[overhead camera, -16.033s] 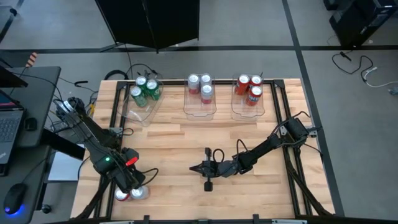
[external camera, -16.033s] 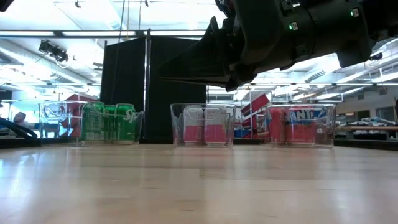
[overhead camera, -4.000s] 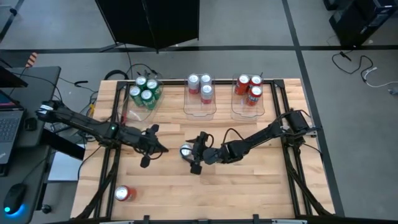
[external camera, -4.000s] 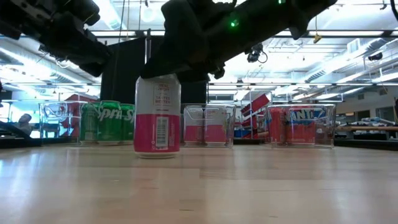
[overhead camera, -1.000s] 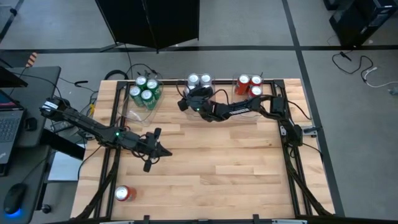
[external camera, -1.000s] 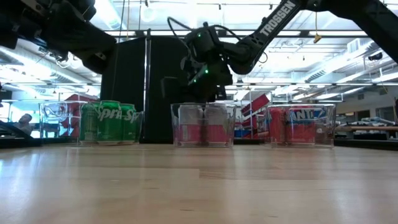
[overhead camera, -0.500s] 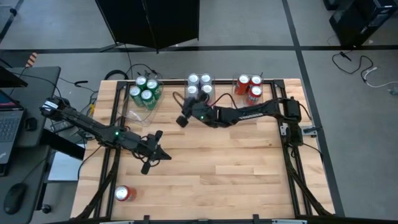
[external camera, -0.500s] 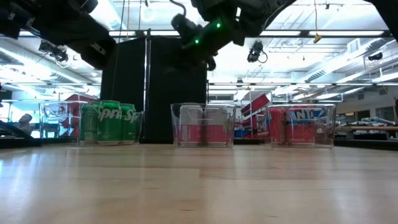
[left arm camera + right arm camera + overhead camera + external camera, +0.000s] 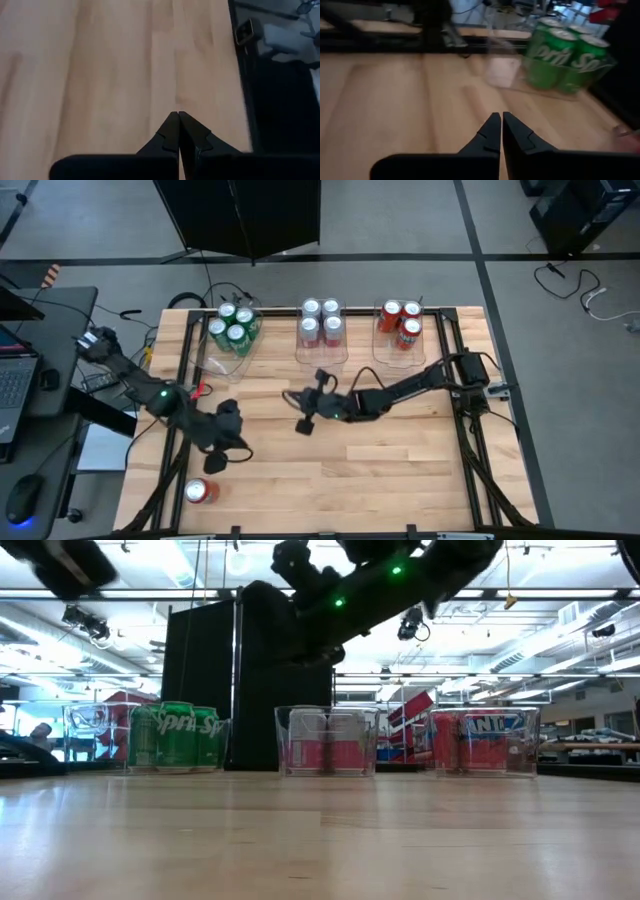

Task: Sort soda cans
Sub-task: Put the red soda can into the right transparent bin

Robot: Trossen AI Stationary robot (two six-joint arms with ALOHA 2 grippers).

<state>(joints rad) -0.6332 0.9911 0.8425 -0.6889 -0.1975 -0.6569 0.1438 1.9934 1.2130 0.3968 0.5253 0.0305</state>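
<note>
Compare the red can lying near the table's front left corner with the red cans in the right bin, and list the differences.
The lone red can sits on bare wood near the front left corner, outside any bin; the binned red cans sit at the back inside the right clear bin. The lone one stands by itself; the binned ones are three, packed together. The left gripper is close to the lone can; no gripper is near the binned ones. All are red with silver tops.

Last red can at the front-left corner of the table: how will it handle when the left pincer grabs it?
The red can stands upright, silver top up, so it probably won't roll unless knocked over. Its smooth metal wall may slip, and thin metal may dent under a hard squeeze. Full or empty can't be told. The left pincer sits just beyond it, shut, so it must open first.
</note>
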